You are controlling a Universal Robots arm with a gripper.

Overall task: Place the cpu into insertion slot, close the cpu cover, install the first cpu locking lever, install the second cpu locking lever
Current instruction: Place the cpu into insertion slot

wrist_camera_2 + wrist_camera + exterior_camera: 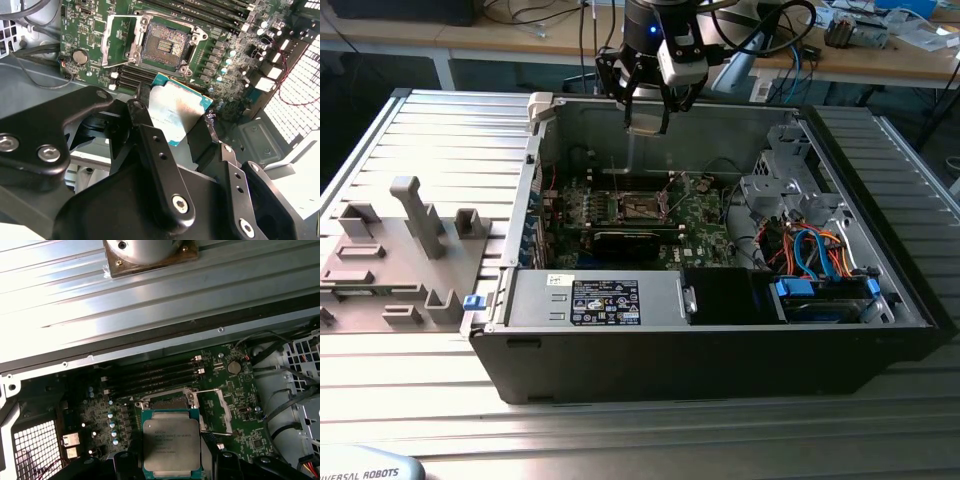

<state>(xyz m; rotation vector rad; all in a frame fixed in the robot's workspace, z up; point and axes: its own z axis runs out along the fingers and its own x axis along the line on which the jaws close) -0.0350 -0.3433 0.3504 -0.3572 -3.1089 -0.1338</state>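
The cpu sits in the pincer above the insertion slot on the motherboard inside the case.

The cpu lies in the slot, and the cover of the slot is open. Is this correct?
Not quite. The cpu does not lie in the slot: the gripper holds it by its edges, up off the board, as the second wrist view shows. The slot is empty, and its cover is open.
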